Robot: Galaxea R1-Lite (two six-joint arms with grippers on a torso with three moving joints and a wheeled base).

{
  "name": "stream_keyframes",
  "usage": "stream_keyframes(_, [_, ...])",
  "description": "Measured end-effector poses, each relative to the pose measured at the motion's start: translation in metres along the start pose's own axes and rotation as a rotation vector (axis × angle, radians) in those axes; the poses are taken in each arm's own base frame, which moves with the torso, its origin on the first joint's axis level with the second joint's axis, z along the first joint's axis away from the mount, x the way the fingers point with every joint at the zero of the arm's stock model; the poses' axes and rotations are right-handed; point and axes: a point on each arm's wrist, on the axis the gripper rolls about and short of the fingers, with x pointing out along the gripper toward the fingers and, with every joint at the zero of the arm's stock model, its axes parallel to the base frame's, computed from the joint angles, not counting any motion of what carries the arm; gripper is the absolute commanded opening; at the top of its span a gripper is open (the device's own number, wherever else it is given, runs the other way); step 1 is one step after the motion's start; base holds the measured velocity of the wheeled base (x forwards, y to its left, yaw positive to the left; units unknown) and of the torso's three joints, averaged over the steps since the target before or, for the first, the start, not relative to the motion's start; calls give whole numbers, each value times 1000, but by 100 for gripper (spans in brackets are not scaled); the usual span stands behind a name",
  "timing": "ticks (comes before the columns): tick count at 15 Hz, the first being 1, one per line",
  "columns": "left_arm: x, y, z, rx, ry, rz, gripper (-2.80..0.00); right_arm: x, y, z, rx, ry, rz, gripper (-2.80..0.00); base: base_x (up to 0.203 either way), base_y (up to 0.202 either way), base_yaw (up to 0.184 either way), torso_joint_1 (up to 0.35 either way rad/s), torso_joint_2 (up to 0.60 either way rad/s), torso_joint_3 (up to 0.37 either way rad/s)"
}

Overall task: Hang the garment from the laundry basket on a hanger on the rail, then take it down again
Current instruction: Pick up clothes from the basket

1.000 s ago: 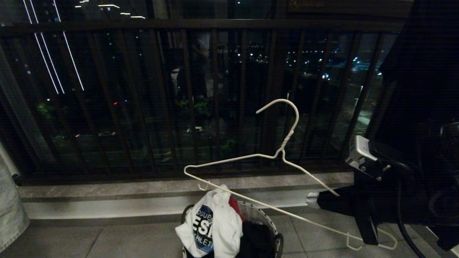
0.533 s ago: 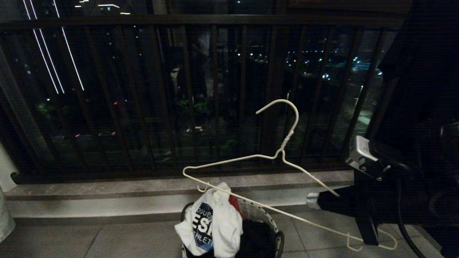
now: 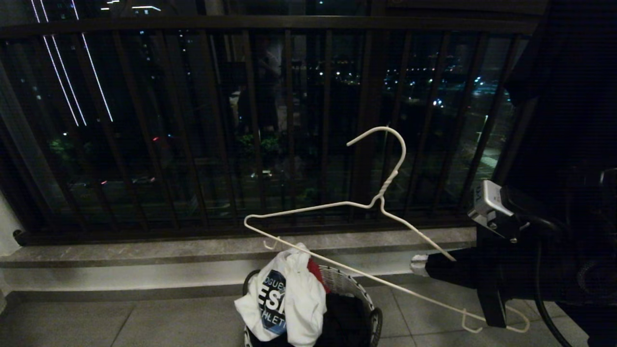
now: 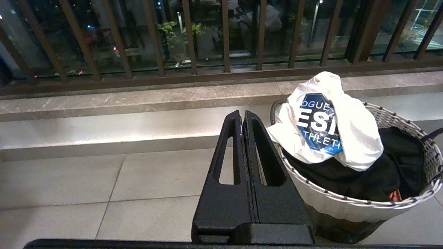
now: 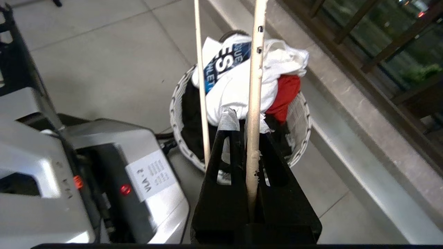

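A thin cream-white wire hanger with a twisted neck and an open curved hook is held up in front of the dark balcony bars, one sloping shoulder wire being pinched between the closed black fingers of the right gripper. Below its free end, a crumpled white cotton T-shirt printed with a blue-and-black logo is seen draped over the rim of the small round basket of pale woven mesh, on top of dark clothing. The left gripper is seen beside the basket, its slotted black fingers pressed together on nothing.
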Motion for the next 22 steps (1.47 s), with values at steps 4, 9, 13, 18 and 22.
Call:
stream_keyframes(4, [0,0,0,0,0,0,-280,2,1,-5,-14,-24,-13,-280,0,0,0,0,0,0])
stream_keyframes(9, [0,0,0,0,0,0,-280,5,0,-8,-6,-11,-8,-280,0,0,0,0,0,0])
stream_keyframes(13, [0,0,0,0,0,0,-280,12,-2,-10,4,9,-2,-280,0,0,0,0,0,0])
stream_keyframes(18, [0,0,0,0,0,0,-280,12,-8,-8,4,-8,-30,-280,0,0,0,0,0,0])
stream_keyframes(22, [0,0,0,0,0,0,-280,11,-11,-8,2,-21,-44,-280,0,0,0,0,0,0])
